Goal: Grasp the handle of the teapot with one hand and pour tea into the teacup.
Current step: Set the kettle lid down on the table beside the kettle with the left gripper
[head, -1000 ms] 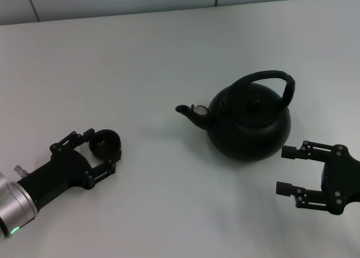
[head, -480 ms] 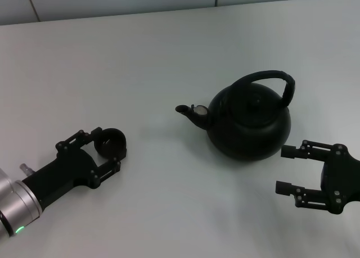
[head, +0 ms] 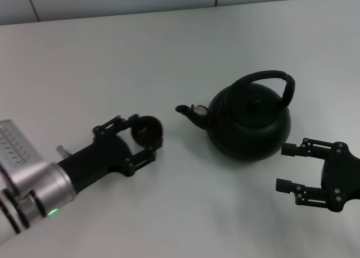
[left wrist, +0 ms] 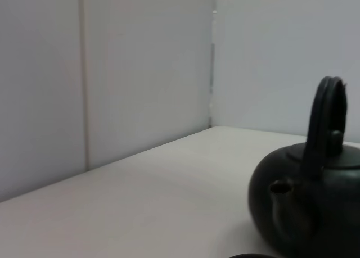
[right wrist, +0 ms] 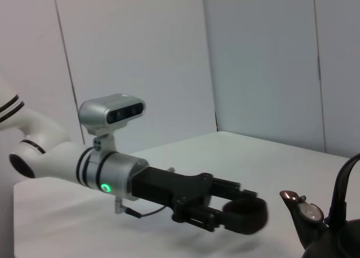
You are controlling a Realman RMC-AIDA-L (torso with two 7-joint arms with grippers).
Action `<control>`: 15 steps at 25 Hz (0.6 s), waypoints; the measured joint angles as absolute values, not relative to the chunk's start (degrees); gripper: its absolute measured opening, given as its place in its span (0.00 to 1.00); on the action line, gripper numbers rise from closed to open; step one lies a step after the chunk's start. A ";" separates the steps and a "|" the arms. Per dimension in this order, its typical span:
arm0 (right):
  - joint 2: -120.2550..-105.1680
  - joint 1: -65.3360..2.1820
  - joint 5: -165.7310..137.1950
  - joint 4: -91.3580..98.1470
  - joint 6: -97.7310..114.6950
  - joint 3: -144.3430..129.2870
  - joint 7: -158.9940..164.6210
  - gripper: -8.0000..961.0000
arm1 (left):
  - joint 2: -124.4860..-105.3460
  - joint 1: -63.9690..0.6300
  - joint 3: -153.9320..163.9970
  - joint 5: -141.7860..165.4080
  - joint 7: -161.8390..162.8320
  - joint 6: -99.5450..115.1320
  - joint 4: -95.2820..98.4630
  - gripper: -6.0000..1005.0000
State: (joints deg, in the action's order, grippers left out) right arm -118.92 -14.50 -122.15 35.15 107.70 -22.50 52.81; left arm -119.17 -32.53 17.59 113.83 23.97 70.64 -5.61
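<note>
Looking from the head view: left gripper point(head: 147, 135) has its jaws closed around the teacup point(head: 146, 130), one finger on each side of the cup wall, cup held just left of the teapot's spout point(head: 189, 113) with a small gap between them. The teapot point(head: 250, 122) sits upright on the white table point(head: 169, 50), handle point(head: 270, 81) arched over the lid. Right gripper point(head: 288, 168) rests just right of and nearer than the teapot, jaws spread wide, holding nothing, clear of the pot body. Left wrist view: the teapot fills the lower right side, spout facing the camera, handle seen edge-on; a sliver of teacup rim point(left wrist: 253, 256) shows at the frame edge. Right wrist view: left gripper pinches the teacup point(right wrist: 245, 215), which hangs beside the spout point(right wrist: 301, 213), not touching it.
</note>
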 joint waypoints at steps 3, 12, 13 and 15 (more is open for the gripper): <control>-118.97 -14.51 -122.15 35.11 107.77 -22.49 52.64 0.74 | -119.17 -33.96 17.58 113.83 23.54 68.79 -6.98 0.69; -119.00 -14.67 -122.17 35.15 107.83 -22.40 52.52 0.74 | -119.18 -34.51 16.75 113.73 22.14 65.49 -8.36 0.69; -119.00 -14.67 -122.17 35.15 107.83 -22.40 52.52 0.74 | -119.18 -34.51 16.75 113.73 22.14 65.49 -8.36 0.69; -119.00 -14.74 -122.17 35.16 107.83 -22.40 52.51 0.74 | -119.18 -34.66 16.32 113.67 21.14 64.43 -8.94 0.69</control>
State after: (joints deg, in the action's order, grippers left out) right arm -119.00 -14.74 -122.17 35.16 107.82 -22.41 52.51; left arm -119.18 -34.66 16.32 113.67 21.14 64.43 -8.94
